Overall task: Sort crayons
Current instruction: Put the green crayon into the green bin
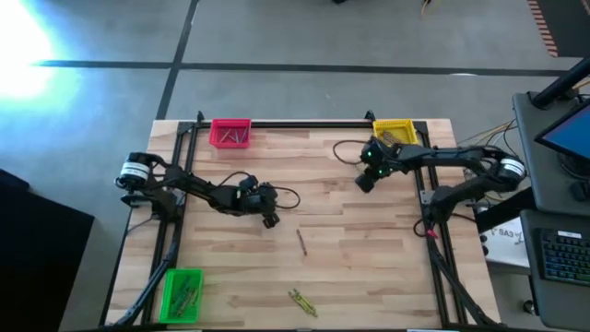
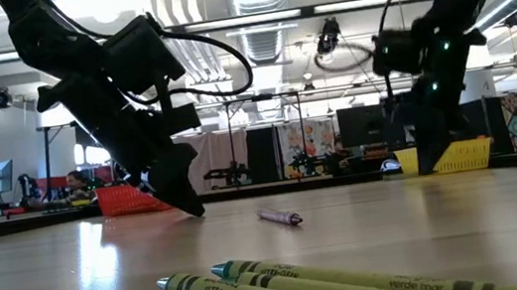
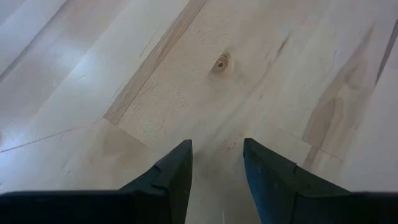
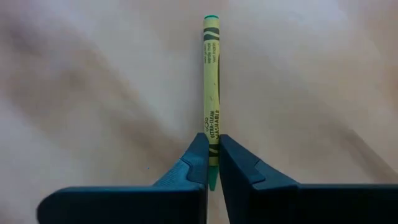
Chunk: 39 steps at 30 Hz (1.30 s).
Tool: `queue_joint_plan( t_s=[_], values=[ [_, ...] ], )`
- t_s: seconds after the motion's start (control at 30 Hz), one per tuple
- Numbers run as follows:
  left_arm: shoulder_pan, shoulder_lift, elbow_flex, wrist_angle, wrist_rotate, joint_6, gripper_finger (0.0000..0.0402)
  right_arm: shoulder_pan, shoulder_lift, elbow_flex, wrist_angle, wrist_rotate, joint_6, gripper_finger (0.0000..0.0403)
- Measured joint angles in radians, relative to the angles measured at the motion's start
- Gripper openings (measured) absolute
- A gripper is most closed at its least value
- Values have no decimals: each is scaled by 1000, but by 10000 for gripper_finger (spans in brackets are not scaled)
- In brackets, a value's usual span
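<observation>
My right gripper (image 4: 211, 149) is shut on a yellow-green crayon (image 4: 211, 81); in the high view it hangs near the yellow bin (image 1: 395, 130) at the far right. My left gripper (image 3: 217, 155) stands open, low over bare wood left of the table's middle (image 1: 267, 219), with nothing between its fingers. A reddish crayon (image 1: 300, 242) lies flat on the table near the middle. Yellow-green crayons (image 1: 302, 302) lie side by side at the near edge. My right gripper pinches the yellow-green crayon between its two fingers, close to one end (image 4: 212, 155); that end's green tip (image 4: 212, 180) shows in the gap behind the fingertips. The crayon lies along the fingers, and most of its length sticks out past them.
A pink bin (image 1: 230, 133) with reddish crayons stands at the far left and a green bin (image 1: 182, 293) with crayons at the near left corner. Black rails (image 1: 304, 124) frame the table. Bare wood lies between the arms.
</observation>
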<state>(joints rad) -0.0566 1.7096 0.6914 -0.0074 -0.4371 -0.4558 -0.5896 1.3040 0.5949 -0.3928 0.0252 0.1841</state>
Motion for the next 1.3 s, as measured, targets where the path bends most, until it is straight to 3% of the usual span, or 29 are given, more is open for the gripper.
queue_joint_plan(
  t_s=[0.23,0.33,0.5,0.57,0.67,0.77,0.9,0.97,1.07,1.3],
  values=[
    [-15,-121,6,-175,3,5,117,221,-118,-1,-82,7,58,13],
    [-37,-216,9,-153,-30,12,107,345,-128,-15,-54,24,59,13],
    [-58,-320,4,-165,-161,18,91,481,-116,-14,29,188,112,13],
    [-57,-341,3,-113,-107,13,85,512,-116,-11,56,221,152,13],
    [-71,-322,3,113,34,60,78,582,-109,-11,174,216,168,13],
    [-96,-246,0,336,90,137,76,668,-92,-16,339,241,79,13],
    [-100,-148,-2,580,163,183,76,790,-45,-43,678,495,-57,13],
    [-85,-121,-2,639,184,210,76,830,-20,-44,796,566,-123,13],
    [-35,-129,0,685,198,296,82,847,15,-44,981,574,-183,13],
    [53,-165,53,761,425,354,150,845,57,-34,1112,579,-258,13]
  ],
)
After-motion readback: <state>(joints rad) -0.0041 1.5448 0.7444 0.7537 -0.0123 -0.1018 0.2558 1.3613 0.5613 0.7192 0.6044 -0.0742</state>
